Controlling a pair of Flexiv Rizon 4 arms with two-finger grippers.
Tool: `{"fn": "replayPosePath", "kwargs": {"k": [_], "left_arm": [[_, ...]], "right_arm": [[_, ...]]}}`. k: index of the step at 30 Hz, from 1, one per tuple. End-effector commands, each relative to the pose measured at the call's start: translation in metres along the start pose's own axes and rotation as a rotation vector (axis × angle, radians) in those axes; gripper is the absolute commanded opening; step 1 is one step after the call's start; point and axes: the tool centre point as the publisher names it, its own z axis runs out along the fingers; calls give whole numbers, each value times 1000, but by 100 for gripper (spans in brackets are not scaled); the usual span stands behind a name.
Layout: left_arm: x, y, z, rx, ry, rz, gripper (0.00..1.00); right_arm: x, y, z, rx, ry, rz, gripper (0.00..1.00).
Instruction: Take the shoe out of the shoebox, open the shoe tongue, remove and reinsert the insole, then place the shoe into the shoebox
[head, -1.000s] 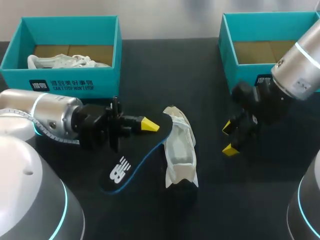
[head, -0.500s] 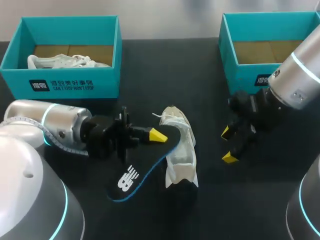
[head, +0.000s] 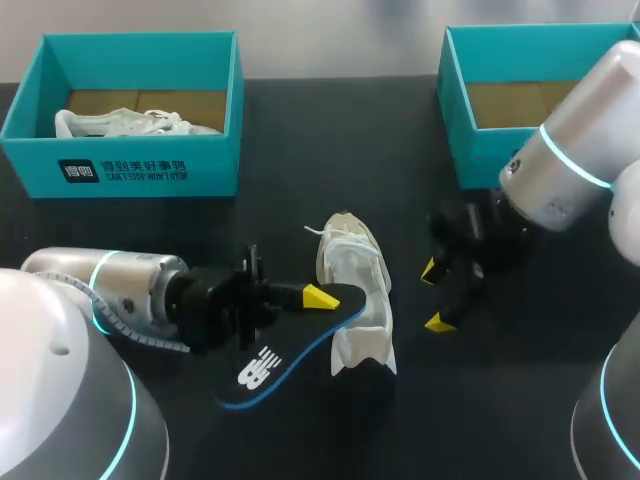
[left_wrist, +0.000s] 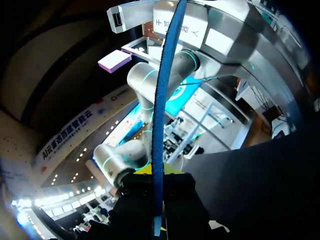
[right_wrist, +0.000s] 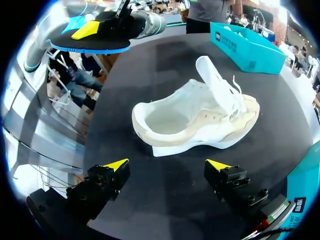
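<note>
You have the white mesh sneaker (head: 358, 290) standing on the black tabletop (head: 330, 150) near its middle, toe toward the back. Just to its left, your left gripper (head: 318, 297) clamps the black blue-edged foam insole (head: 268, 357); one end of the insole reaches over the sneaker's left side, and the other runs forward and left. Your right gripper (head: 434, 296) sits to the sneaker's right, apart from it, fingers spread. At the back left stands a teal cardboard shoebox (head: 130, 170) with a second white sneaker (head: 130, 123) inside. Another teal cardboard box (head: 480, 150) stands at the back right, behind your right gripper.
</note>
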Motion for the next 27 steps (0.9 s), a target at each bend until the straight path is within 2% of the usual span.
{"fn": "replayPosePath", "kwargs": {"k": [1,4,6,9,12,17,20,27], "left_arm": [[0,-1,0,-3,0,0,0],[0,-1,0,-3,0,0,0],[7,8,7,-5,-6,-22,0],[16,20,13,-4,-21,-36,0],[20,28,16,-6,-46,-52,0],[24,34,22,-17,-63,-69,0],[25,34,23,-34,-54,-80,0],[25,34,23,-34,-54,-80,0]], "right_arm": [[-3,3,3,7,4,2,100],[-5,5,5,25,-2,-18,100],[-6,7,10,42,-25,-36,100],[-6,13,19,119,-66,-86,100],[-6,14,23,155,-111,-121,100],[-7,15,25,163,-142,-150,100],[-3,17,25,201,-172,-195,100],[-3,17,25,201,-172,-195,100]]}}
